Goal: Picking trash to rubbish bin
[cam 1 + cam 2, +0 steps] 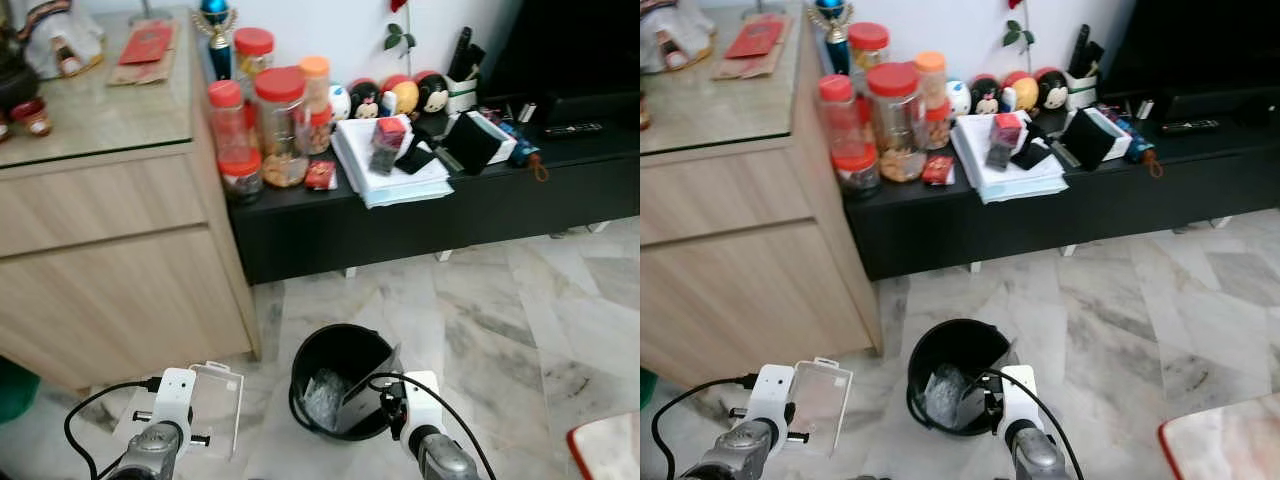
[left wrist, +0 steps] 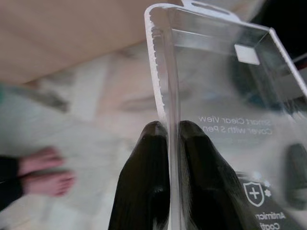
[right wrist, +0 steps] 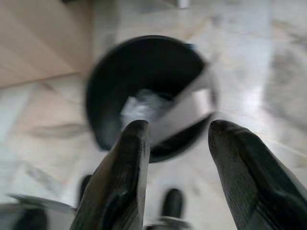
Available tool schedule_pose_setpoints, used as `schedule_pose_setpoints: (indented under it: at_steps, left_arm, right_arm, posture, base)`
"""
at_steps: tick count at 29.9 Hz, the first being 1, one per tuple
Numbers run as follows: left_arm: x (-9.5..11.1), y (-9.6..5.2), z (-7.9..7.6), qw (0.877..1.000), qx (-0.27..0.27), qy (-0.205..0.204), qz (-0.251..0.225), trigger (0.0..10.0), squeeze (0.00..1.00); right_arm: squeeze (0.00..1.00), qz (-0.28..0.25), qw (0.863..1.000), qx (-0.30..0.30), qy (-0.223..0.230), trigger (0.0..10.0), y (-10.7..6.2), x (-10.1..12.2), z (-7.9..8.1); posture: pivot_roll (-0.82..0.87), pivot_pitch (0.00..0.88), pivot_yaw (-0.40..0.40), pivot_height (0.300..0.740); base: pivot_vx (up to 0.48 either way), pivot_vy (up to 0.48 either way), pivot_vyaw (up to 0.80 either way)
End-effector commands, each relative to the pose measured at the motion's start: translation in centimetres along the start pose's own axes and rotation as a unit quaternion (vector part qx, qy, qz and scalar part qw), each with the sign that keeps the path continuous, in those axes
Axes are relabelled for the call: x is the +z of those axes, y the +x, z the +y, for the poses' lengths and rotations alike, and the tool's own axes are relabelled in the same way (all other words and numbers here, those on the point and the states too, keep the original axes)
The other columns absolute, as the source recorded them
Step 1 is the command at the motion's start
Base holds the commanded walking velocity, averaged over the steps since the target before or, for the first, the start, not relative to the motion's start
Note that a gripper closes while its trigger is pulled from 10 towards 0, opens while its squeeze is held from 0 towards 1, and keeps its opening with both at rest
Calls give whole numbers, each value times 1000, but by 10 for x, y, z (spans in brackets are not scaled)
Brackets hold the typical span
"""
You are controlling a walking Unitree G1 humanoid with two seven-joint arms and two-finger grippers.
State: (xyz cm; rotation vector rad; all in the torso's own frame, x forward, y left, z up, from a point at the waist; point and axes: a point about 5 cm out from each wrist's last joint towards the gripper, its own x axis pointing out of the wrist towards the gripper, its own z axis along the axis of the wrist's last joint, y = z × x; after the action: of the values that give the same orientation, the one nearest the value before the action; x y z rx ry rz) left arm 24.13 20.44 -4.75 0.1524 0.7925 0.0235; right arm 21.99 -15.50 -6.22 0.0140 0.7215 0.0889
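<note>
Clear plastic package (image 1: pixel 216 405) upright, edge pinched in left gripper (image 2: pixel 168 143)

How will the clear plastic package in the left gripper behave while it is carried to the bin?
The clear plastic package is thin and see-through, so probably light and slightly flexible. The left gripper pinches only its edge, so it may swing or slip. Its glossy surface looks slippery. The black bin stands to its right.

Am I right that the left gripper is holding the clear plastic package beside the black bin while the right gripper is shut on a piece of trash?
Not quite: the right gripper is open and empty above the black bin, as the right wrist view shows. The left gripper does hold the clear plastic package beside the bin.
</note>
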Motion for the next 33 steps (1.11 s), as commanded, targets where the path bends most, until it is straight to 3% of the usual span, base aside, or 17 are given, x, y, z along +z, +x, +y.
schedule_pose_setpoints:
  at_steps: [1,15,23,25,33]
  left_arm:
    - [-4,-1,10,1000,10,11,10,10000,0]
    - [-2,-1,9,1000,4,13,5,10000,0]
    - [12,2,2,999,-25,38,-14,10000,0]
    - [18,3,-2,998,-37,54,-23,10000,0]
    - [47,4,-13,977,-65,188,-75,10000,0]
  right_arm:
    - [0,0,1000,6,3,10000,1,1,6]
    - [0,0,1000,5,5,10000,1,0,6]
    - [0,1,1000,8,-1,10000,1,0,7]
    - [0,2,1000,10,-7,10000,1,0,7]
    - [0,-7,999,23,-27,10000,2,4,10]
  posture:
    - [145,139,-19,740]
    - [145,140,-18,740]
    - [146,143,-18,740]
    - [146,144,-18,740]
    - [142,147,-21,740]
  base:
    - [319,0,0]
    - [322,0,0]
    - [0,0,0]
    - [0,0,-216]
    - [0,0,-691]
